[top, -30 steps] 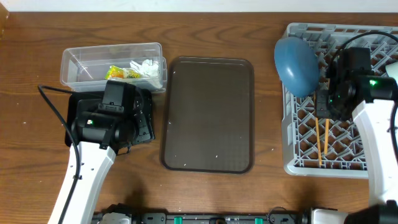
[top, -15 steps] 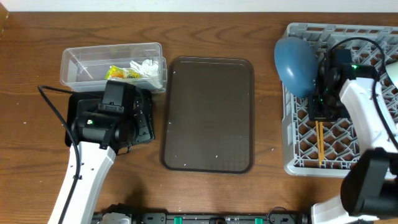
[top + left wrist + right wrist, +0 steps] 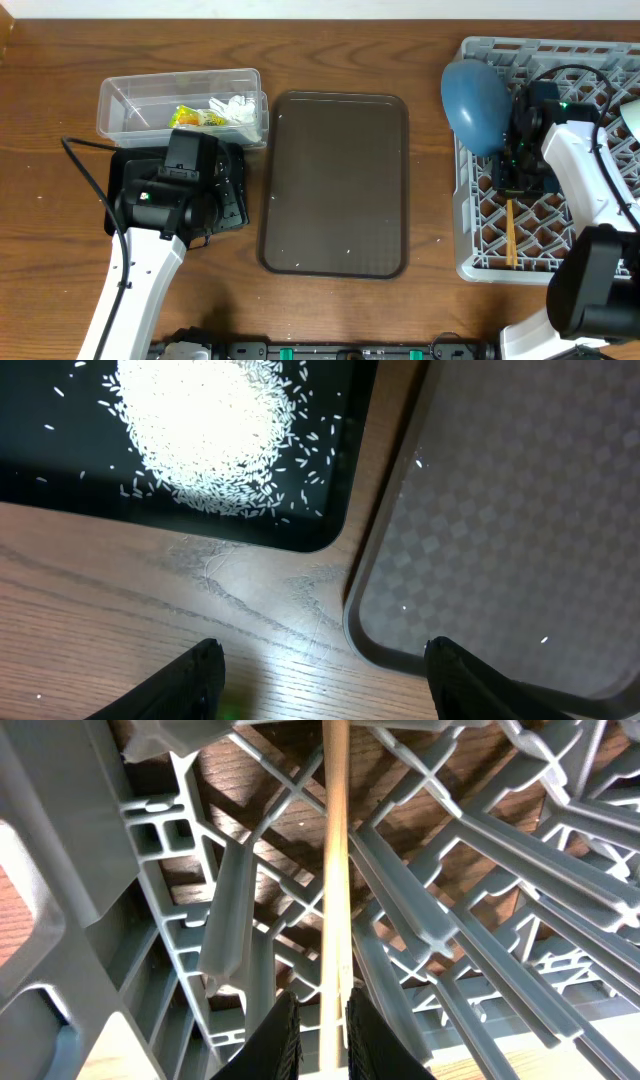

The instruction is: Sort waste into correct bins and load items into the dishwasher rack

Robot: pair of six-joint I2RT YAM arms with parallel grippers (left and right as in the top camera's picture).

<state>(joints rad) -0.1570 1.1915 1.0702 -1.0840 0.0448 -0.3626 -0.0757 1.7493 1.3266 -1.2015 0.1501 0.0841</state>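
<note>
Right pincer (image 3: 332, 1045) is letting go of the chopsticks (image 3: 335, 870), set down among the pegs of the rack (image 3: 480, 262), beside the blue dish (image 3: 474, 105) leaning in it. Left pincer (image 3: 320, 685) is hanging spread over the worktop (image 3: 150, 600) between the black tray (image 3: 60, 500), holding rice (image 3: 200, 430), and the brown tray (image 3: 500, 510). Wrapper (image 3: 190, 117) and tissue (image 3: 232, 108) are lying in the clear tub (image 3: 120, 105).

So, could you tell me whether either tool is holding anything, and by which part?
The right tool is letting go of the wooden chopsticks; the left tool is open and holds nothing.
</note>
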